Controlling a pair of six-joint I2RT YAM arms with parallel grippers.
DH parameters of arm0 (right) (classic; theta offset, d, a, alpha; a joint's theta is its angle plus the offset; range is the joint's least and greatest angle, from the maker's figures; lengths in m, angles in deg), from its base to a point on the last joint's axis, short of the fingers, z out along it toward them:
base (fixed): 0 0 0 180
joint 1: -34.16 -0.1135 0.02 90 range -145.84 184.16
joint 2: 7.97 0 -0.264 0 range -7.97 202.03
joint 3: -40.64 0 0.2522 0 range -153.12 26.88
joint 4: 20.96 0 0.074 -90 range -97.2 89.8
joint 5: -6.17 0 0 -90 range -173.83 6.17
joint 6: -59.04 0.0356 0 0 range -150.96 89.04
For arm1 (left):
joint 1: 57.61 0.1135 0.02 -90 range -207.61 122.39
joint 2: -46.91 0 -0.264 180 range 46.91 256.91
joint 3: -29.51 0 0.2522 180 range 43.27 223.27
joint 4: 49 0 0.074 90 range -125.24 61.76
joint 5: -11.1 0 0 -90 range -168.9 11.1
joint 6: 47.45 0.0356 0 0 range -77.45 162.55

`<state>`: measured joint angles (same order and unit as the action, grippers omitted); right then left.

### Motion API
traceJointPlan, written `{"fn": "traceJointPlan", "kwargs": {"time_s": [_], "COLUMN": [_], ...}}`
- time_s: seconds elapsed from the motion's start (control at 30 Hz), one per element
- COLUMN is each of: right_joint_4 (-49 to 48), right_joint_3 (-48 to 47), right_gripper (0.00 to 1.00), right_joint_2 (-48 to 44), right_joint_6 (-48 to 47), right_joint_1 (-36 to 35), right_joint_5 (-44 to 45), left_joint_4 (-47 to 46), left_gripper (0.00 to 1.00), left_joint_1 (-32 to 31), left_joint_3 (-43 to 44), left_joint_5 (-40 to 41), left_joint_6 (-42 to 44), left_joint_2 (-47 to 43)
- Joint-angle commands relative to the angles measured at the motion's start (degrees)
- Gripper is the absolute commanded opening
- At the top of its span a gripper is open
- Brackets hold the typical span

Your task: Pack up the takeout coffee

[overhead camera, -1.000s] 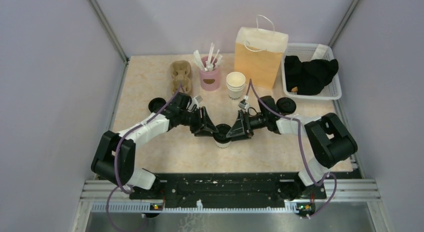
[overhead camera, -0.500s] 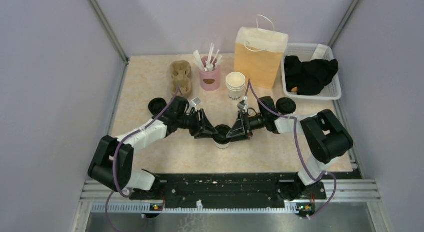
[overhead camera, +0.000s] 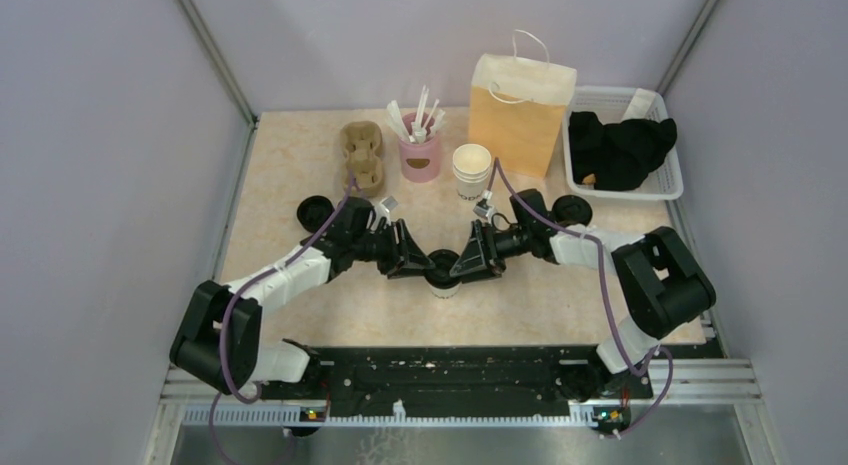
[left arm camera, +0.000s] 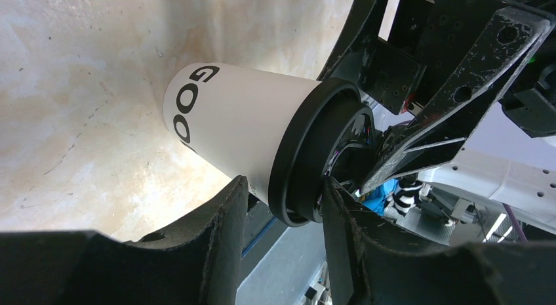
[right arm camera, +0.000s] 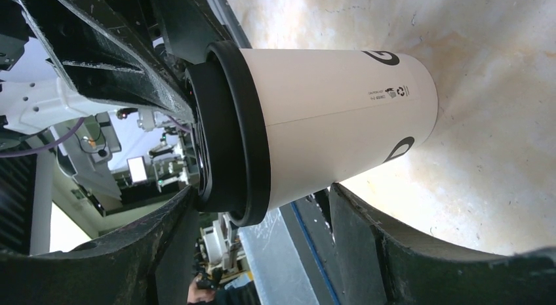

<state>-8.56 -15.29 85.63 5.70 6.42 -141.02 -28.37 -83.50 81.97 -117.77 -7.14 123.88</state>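
One takeout coffee (overhead camera: 446, 285), a white paper cup with dark lettering and a black lid, stands upright mid-table. My two grippers meet over it from either side. The left gripper (overhead camera: 418, 261) straddles the lid's rim: one finger lies on the lid top (left arm camera: 337, 206), the other against the cup wall (left arm camera: 229, 206) just under the rim. The right gripper (overhead camera: 468, 257) brackets the same cup (right arm camera: 328, 121) more widely. Its one finger sits beside the lid top and the other lower down the wall, with a gap below the rim. No second lidded cup is in view.
Behind stand a stack of lidless cups (overhead camera: 471, 170), a paper bag (overhead camera: 520, 110), a pink holder of stirrers (overhead camera: 421, 150) and a cardboard cup carrier (overhead camera: 362, 153). Loose black lids (overhead camera: 314, 211) (overhead camera: 573, 210) lie on either side. A white basket (overhead camera: 672, 190) holding black cloth is at the back right.
Both grippers stay at the cup. The left arm's elbow has dropped lower and outward, and the right jaws have narrowed slightly. The cup has not moved.
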Motion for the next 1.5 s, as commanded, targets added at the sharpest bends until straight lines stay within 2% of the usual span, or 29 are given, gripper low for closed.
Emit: {"fn": "traceJointPlan", "kwargs": {"time_s": [0.0, 0.13, 0.3, 0.5, 0.6, 0.73, 0.8, 0.93, 1.03, 1.17, 1.3, 1.47], "right_joint_4": [12.7, 13.1, 15.2, 14.0, 17.8, 26.9, 30.7, 36.4, 40.3, 46.6, 53.5, 56.4], "right_joint_3": [4.9, 5.0, 5.5, 2.6, -1.8, -10.4, -14.4, -20.6, -26.0, -35.1, -44.7, -51.9], "right_gripper": [0.35, 0.31, 0.24, 0.27, 0.35, 0.67, 0.76, 0.87, 0.89, 0.92, 0.95, 0.97], "right_joint_2": [8.4, 9.2, 6.2, 4.0, -4.5, -10.8, -11.4, -12.9, -10.8, -6.2, 1.9, 7.3], "right_joint_6": [-9.2, -7.8, -5.5, -5.9, -6.2, -9.4, -11.9, -15.9, -19.5, -23.0, -23.7, -23.2], "right_joint_1": [-1.2, -1.5, -4.8, -4.8, -4.7, -4.6, -4.8, -5.6, -8.0, -14.7, -20.5, -25.4], "right_joint_5": [44.4, 46.2, 54.9, 43.5, 38.4, 36.5, 36.3, 39.5, 42.8, 51.6, 58.2, 62.7], "left_joint_4": [10.5, 11.1, 12.1, 11.6, 13.0, 17.5, 18.3, 18.4, 18.2, 28.1, 41.7, 44.4], "left_gripper": [0.50, 0.49, 0.49, 0.53, 0.57, 0.67, 0.70, 0.79, 0.86, 0.90, 0.97, 0.98], "left_joint_1": [-0.3, -0.4, -0.3, -0.3, -0.3, -0.3, -0.3, -0.2, -0.3, -0.2, 0.1, 0.2], "left_joint_3": [-5.4, -6.1, -5.8, -4.9, -0.4, 6.4, 8.3, 10.1, 11.2, 16.5, 20.8, 18.2], "left_joint_5": [13.6, 14.8, 15.2, 12.5, 10.6, 10.9, 10.0, 8.1, 7.3, 13.2, 30.3, 41.9], "left_joint_6": [4.2, 4.1, 4.8, 5.6, 6.5, 8.7, 9.0, 8.5, 8.4, 11.6, 10.8, 7.2], "left_joint_2": [3.5, 3.3, 1.7, 1.6, 0.5, -0.5, -0.6, -1.6, -3.2, -5.8, -13.1, -25.5]}}
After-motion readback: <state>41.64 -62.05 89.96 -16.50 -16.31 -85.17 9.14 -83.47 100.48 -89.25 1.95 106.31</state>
